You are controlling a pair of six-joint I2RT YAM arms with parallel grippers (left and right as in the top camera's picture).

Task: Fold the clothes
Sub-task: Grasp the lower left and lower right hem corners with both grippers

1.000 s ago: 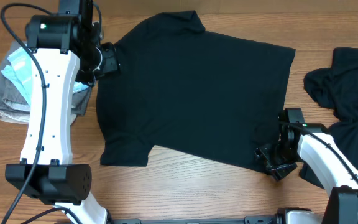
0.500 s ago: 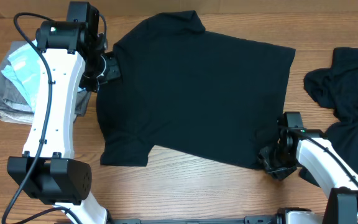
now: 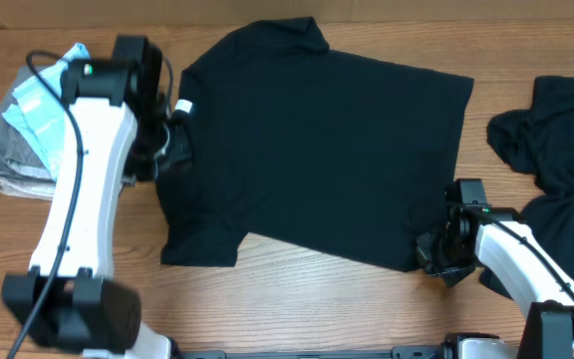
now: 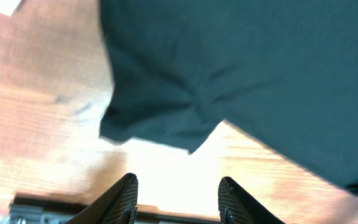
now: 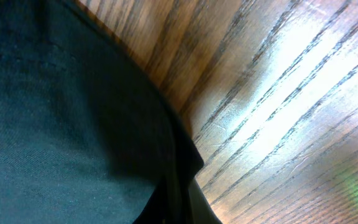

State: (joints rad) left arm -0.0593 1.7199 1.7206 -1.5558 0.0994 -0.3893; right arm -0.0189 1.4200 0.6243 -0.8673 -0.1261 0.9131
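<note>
Black T-shirt (image 3: 317, 150) is spread flat on the wooden table (image 3: 297, 299), ready for folding. The left gripper (image 4: 174, 186) is held open and empty beside the collar. The right gripper (image 3: 440, 255) is set at the hem corner, probably to lift it; its jaws are shut.

Flat black T-shirt (image 3: 317, 150), crumpled black garment (image 3: 556, 165)

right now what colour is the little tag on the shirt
The tag is white, against the black shirt; the overhead view shows it best.
</note>
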